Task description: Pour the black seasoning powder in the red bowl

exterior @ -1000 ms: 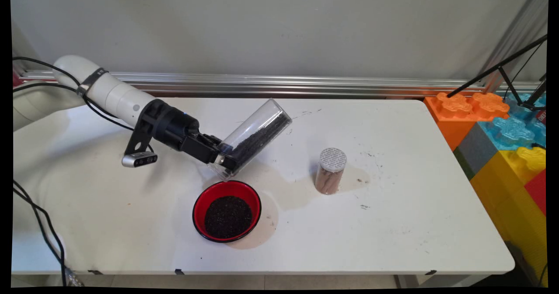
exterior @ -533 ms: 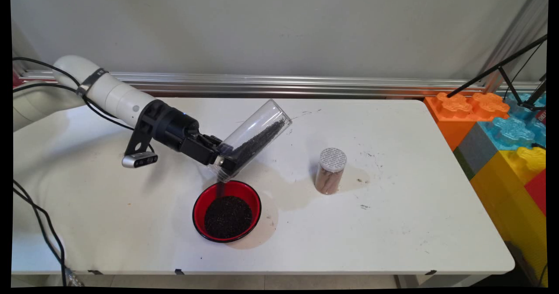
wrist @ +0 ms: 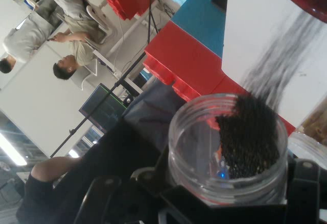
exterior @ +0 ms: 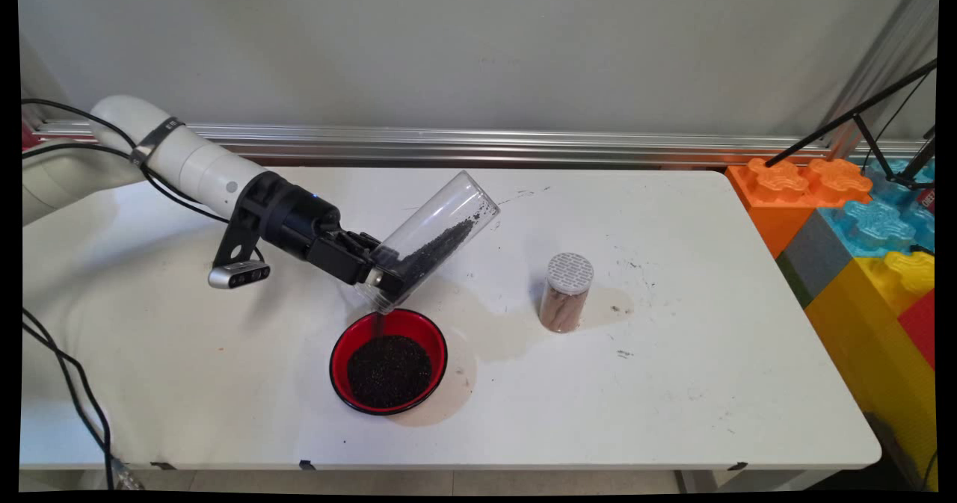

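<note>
The gripper [exterior: 377, 271] is clamping its two fingers on the clear jar [exterior: 426, 240], gripping near the open mouth; the jar's closed base is pointing up and away beyond the fingertips, so the jar is lying tilted with the mouth as its lowest point. This tilt is evidently what is letting the contents run out; the dark granules [exterior: 437, 245] are lying along the jar's lower wall and sliding toward the mouth. In the hand view the jar [wrist: 227, 150] is filling the space just ahead of the linkage; the granules [wrist: 249, 140] are piling against one side of the mouth and streaming out past the rim.

Directly beneath the gripper, a thin stream is falling into the red bowl [exterior: 340, 346]; the bowl is sitting just below the jar's mouth and apart from it, so the stream is landing inside its near rim. A mound of the same granules [exterior: 389, 372] is covering the bowl's floor.

Beyond the fingertips, on the side of the jar's raised base, a second small jar with a perforated lid [exterior: 566, 292] is standing upright on the white table [exterior: 673, 383], well apart from the gripper and untouched. Loose specks are lying scattered on the table around both jars. Coloured foam blocks [exterior: 860, 226] are stacked past the table's far end.
</note>
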